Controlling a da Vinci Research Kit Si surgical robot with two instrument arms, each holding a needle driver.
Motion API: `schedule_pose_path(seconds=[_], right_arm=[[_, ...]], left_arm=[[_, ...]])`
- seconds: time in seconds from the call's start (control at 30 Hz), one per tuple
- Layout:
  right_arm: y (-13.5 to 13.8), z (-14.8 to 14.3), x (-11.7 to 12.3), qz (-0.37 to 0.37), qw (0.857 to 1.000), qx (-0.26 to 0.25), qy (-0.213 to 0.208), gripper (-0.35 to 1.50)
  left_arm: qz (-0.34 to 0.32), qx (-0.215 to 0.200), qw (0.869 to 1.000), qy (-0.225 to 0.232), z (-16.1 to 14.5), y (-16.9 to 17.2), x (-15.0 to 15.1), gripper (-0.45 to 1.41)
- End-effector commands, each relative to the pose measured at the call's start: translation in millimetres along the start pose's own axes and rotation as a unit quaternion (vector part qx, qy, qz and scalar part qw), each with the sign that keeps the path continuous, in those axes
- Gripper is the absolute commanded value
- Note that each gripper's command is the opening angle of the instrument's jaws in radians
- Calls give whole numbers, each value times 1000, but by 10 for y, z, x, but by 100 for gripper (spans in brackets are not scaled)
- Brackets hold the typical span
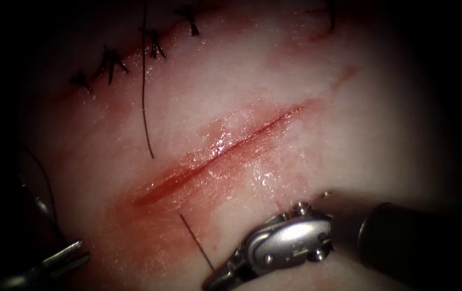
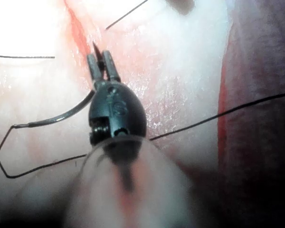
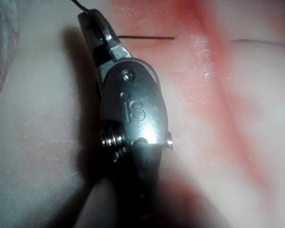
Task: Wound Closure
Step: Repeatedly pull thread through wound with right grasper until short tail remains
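Note:
The cut [image 1: 215,156] runs diagonally across the tissue [image 1: 349,140], wet with red fluid. My left tool [image 1: 72,257] sits low on the cut's left side. In the left wrist view its jaws [image 2: 100,59] are shut on the curved needle [image 2: 57,118] near the tip, which pokes out past them. The needle is out of the tissue, and thread [image 2: 33,168] trails from its tail. My right tool [image 1: 215,279] lies right of the cut, shut on a thread [image 1: 196,242] that rises from the tissue there. The right wrist view shows that thread [image 3: 147,37] leaving the jaws [image 3: 92,26].
An older cut at the upper left is closed with several dark knotted stitches [image 1: 112,62]. A long loose thread [image 1: 145,97] hangs down from the top and ends on the tissue just left of the open cut. A small red mark [image 1: 320,35] lies at the upper right.

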State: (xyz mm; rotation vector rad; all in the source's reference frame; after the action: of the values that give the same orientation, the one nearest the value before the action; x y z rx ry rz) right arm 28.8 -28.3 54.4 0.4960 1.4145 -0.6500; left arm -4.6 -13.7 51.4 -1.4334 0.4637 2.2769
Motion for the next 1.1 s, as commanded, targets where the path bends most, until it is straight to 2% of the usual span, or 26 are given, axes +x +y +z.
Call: schedule_pose_path(seconds=[0.03,0.23,0.3,0.37,0.4,0.43,0.5,0.7,0.8,0.87,1.1], right_arm=[[-16,15,8,7,1000,18,11,-35],[-58,43,44,18,994,97,43,-35],[-61,47,50,21,993,105,56,-35],[-57,48,52,16,992,89,82,-35],[-42,44,50,25,995,45,81,61],[-34,40,48,31,996,25,76,91],[-11,31,40,49,997,-23,54,128],[52,-9,10,13,994,-102,32,120],[79,-23,-7,7,990,-139,30,125],[92,-26,-17,11,987,-157,28,130],[117,-15,-43,13,986,-163,26,128]], left_arm=[[0,0,1000,2,9,1,-4,-45],[1,-1,1000,1,9,2,-4,-45],[1,-1,1000,1,9,2,-4,-45],[1,-1,1000,1,9,2,-4,-45],[1,-1,1000,1,9,3,-4,-45],[2,-1,1000,1,9,3,-5,-45],[-1,0,1000,2,8,4,-5,-45],[-1,-2,1000,1,7,3,-5,-45],[0,-3,1000,1,6,2,-6,-45],[0,-3,1000,1,5,2,-6,-45],[0,-3,1000,1,5,3,-7,-45]])
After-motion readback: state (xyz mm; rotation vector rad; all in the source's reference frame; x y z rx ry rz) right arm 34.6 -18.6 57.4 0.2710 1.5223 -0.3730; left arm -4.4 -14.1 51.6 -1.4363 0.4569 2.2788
